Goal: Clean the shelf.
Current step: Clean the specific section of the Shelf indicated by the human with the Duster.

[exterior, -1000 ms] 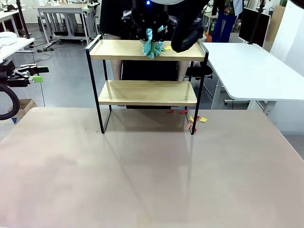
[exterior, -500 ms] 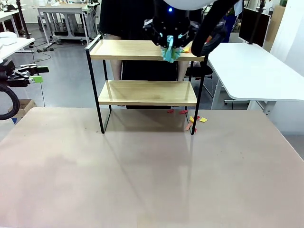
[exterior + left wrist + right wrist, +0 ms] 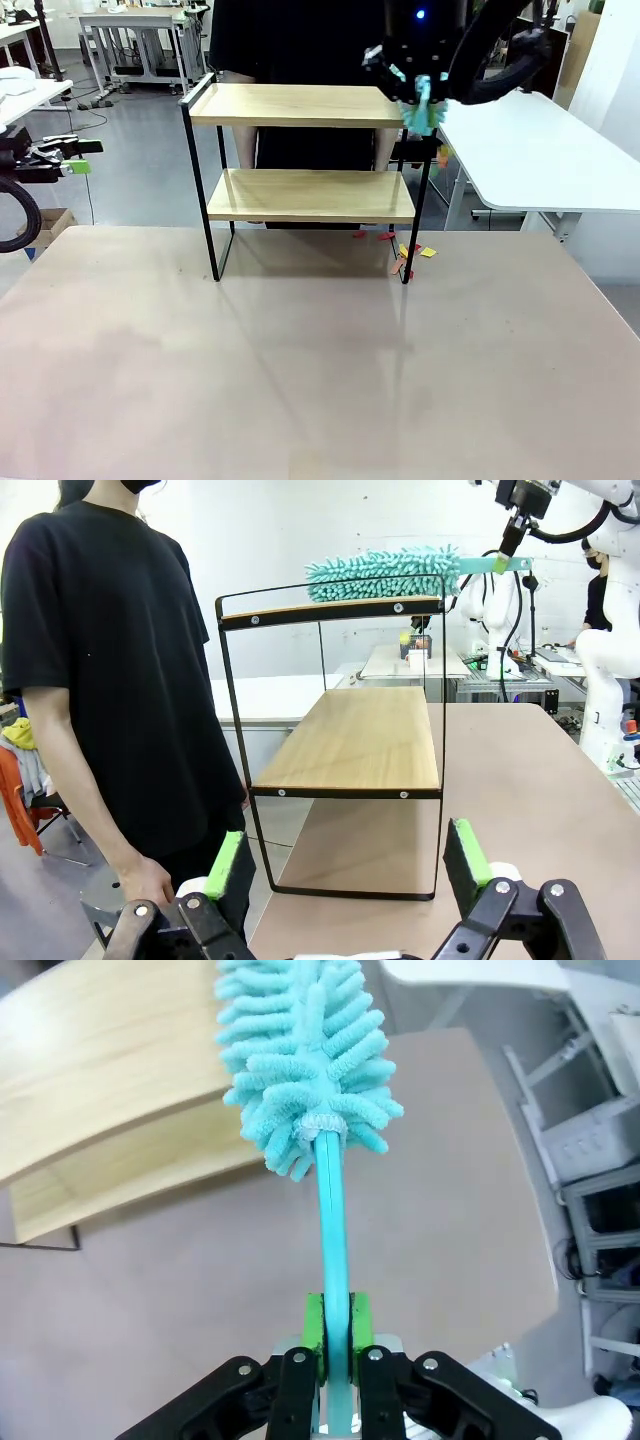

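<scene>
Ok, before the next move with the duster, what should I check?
1. Grip: right end effector shut on the handle of the duster: ok.
2. Duster head at the right end rail of the shelf: ok.
3. Top board looks bare of scraps in the front view: ok.
4. Paper scraps lie on the table by the shelf's right leg: not ok.
5. Left end effector open, apart from the shelf: ok.
6. Person stands close behind the shelf; clearance from a sweep: cannot tell.

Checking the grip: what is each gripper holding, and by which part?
Right gripper holds the teal duster by its handle; left gripper holds nothing.
</scene>
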`<state>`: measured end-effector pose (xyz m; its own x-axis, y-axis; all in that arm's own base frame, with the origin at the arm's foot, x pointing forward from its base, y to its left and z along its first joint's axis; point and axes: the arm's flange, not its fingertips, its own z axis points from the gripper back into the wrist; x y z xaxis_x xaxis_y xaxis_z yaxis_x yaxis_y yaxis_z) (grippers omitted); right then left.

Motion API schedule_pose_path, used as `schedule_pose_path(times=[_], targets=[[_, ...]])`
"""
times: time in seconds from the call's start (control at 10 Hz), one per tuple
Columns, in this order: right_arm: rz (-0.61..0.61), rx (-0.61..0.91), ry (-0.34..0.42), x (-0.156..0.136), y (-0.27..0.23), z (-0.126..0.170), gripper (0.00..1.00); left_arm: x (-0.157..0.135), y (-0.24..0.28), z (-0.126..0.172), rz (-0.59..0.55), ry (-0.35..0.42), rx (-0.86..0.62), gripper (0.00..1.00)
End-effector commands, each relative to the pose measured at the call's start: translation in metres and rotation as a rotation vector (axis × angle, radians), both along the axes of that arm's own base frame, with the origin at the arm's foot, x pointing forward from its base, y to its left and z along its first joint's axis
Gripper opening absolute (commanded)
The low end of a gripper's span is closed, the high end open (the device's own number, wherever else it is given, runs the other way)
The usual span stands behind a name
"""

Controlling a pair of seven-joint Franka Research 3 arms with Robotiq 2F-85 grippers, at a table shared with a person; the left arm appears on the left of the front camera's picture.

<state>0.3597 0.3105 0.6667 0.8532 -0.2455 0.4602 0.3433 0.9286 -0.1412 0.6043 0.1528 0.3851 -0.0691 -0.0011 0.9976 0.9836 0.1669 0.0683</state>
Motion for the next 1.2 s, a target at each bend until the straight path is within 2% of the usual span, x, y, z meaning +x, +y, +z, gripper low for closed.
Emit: schedule_pose_path(times=[0.0, 0.2, 0.6, 0.7, 1.1], targets=[[-0.050, -0.128, 0.001, -0.006, -0.007, 0.007, 0.13, 0.000, 0.000, 0.002, 0.000, -0.017, 0.006, 1.00], [-0.043, -0.143, -0.047, -0.014, -0.003, 0.016, 0.13, 0.000, 0.000, 0.002, 0.000, -0.017, 0.006, 1.00], [0.057, 0.066, -0.203, -0.024, 0.008, 0.034, 0.13, 0.000, 0.000, 0.002, 0.000, -0.017, 0.006, 1.00], [0.030, -0.058, -0.105, -0.023, 0.013, 0.031, 0.13, 0.000, 0.000, 0.002, 0.000, -0.017, 0.006, 1.00], [0.038, -0.038, -0.110, -0.023, 0.017, 0.031, 0.13, 0.000, 0.000, 0.002, 0.000, -0.017, 0.006, 1.00]])
